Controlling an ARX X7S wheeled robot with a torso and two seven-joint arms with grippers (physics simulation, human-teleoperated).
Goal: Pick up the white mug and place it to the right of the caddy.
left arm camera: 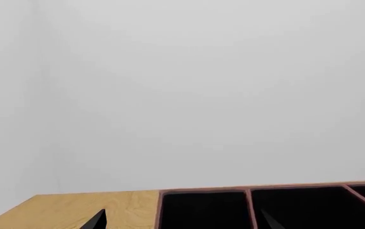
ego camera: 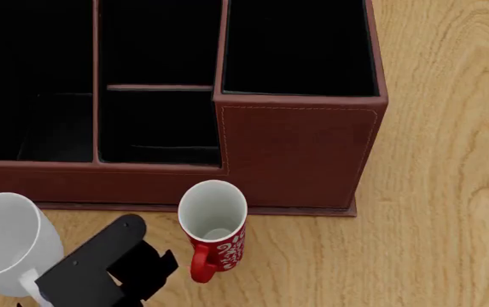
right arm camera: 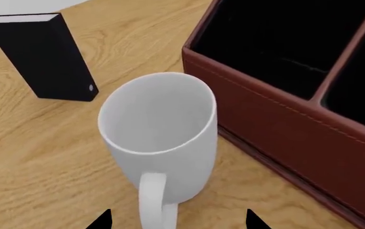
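Right gripper [right arm camera: 172, 220]: jaws spread wide, either side of the white mug's handle, not closed on it.
White mug [right arm camera: 160, 138]: upright on the table [right arm camera: 36, 157], just ahead of the gripper.
Caddy [right arm camera: 297, 129]: just beyond the mug.
Left gripper: tips barely visible, state unclear.

Lighting's flat and even, pretty bright, everything sharp with no blur. The dark red-brown leather-look caddy [ego camera: 300, 153] has pitch-black compartments, and the glossy white ceramic mug [right arm camera: 160, 138] shows only soft shading.

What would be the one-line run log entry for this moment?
right pincer: open, at white mug handle | mug: upright, before caddy | red mug: untouched
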